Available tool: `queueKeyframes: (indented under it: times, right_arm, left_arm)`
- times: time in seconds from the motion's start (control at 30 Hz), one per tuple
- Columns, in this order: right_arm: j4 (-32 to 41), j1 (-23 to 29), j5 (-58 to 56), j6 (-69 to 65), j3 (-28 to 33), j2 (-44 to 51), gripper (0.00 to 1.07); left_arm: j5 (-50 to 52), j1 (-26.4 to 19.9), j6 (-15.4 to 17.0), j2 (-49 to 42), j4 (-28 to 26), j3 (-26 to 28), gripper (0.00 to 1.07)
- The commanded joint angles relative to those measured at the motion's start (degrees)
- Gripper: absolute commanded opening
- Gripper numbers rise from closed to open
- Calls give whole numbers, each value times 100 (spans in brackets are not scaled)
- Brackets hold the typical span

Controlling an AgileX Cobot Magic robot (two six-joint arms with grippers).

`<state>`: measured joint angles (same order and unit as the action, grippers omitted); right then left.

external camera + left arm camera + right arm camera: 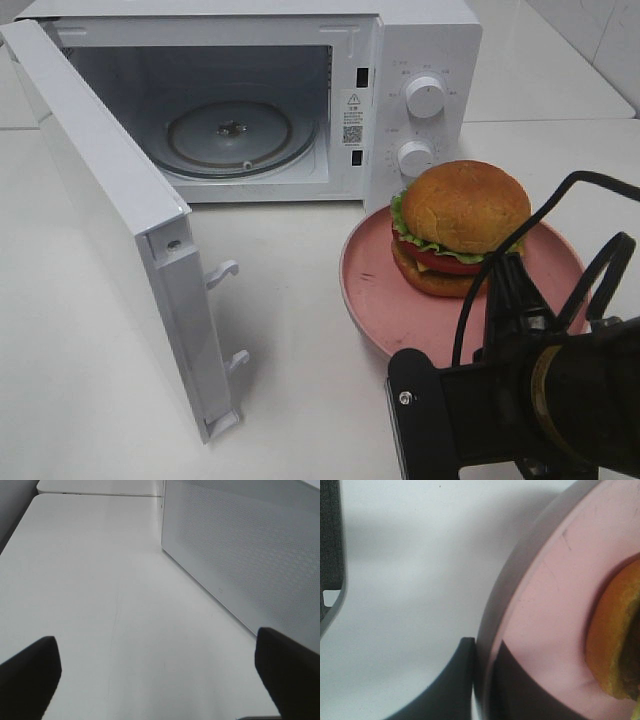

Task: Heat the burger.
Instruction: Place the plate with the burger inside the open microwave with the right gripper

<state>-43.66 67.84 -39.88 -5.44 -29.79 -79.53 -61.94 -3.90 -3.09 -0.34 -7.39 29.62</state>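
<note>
Jaws of right gripper (484, 647) pinched narrow on rim of pink plate (545, 580), one finger outside the edge, one inside. On that plate, burger (462, 225), upright, close to the clamped rim. Plate held above white table (290, 300), just beside microwave (420, 60), door (100, 170) swung wide. Left gripper (157, 680) spread wide, holding nothing, low over table beside dotted white panel (250, 555).

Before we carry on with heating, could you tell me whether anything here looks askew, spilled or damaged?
Nothing stands out: the layered golden-bun burger sits upright on the round pink plate, nothing spilled.
</note>
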Motion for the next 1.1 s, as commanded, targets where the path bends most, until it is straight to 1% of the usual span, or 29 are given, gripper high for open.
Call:
queueKeyframes:
  times: [0.03,0.13,0.17,0.3,0.33,0.37,0.4,0.43,0.47,0.5,0.63,0.67,0.73,0.77,0.8,0.87,0.97,1.0,1.03,1.1]
  right_arm:
    - [-367,17,160,46,0,23,4]
    - [-407,17,281,132,0,23,3]
    - [-413,17,275,395,0,23,3]
    - [-407,11,281,779,0,23,3]
    - [-384,-120,321,957,0,23,3]
    - [-384,-120,321,957,0,23,3]
    - [-338,-367,424,1100,0,23,3]
    - [-338,-464,498,1197,0,23,3]
    - [-338,-464,498,1197,0,23,3]
    - [-338,-630,699,1547,0,23,3]
    - [-321,-791,974,1994,0,23,3]
    - [-218,-922,1140,2206,-11,23,3]
    - [-149,-985,1215,2338,-23,23,3]
    - [11,-1129,1312,2624,-52,23,3]
    - [11,-1129,1312,2624,-52,23,3]
    - [269,-1427,1409,3329,-138,23,3]
    - [332,-1507,1432,3461,-172,23,3]
    - [481,-1662,1478,3759,-246,23,3]
    - [481,-1662,1478,3759,-246,23,3]
    - [814,-1833,1501,4303,-355,23,3]
  left_arm:
    - [74,-11,0,-103,-34,-11,98]
    - [74,-11,0,-103,-34,-11,98]
    - [74,-11,0,-103,-34,-11,98]
    - [74,-11,0,-103,-34,-11,98]
    - [74,-11,0,-103,-34,-11,98]
    - [74,-11,0,-103,-34,-11,98]
    - [74,-11,0,-103,-34,-11,98]
    - [74,-11,0,-103,-34,-11,98]
    - [74,-11,0,-103,-34,-11,98]
    - [74,-11,0,-103,-34,-11,98]
    - [74,-11,0,-103,-34,-11,98]
    - [74,-11,0,-103,-34,-11,98]
    - [74,-11,0,-103,-34,-11,98]
    - [74,-11,0,-103,-34,-11,98]
    - [74,-11,0,-103,-34,-11,98]
    - [74,-11,0,-103,-34,-11,98]
    - [74,-11,0,-103,-34,-11,98]
    - [74,-11,0,-103,-34,-11,98]
    - [74,-11,0,-103,-34,-11,98]
    - [74,-11,0,-103,-34,-11,98]
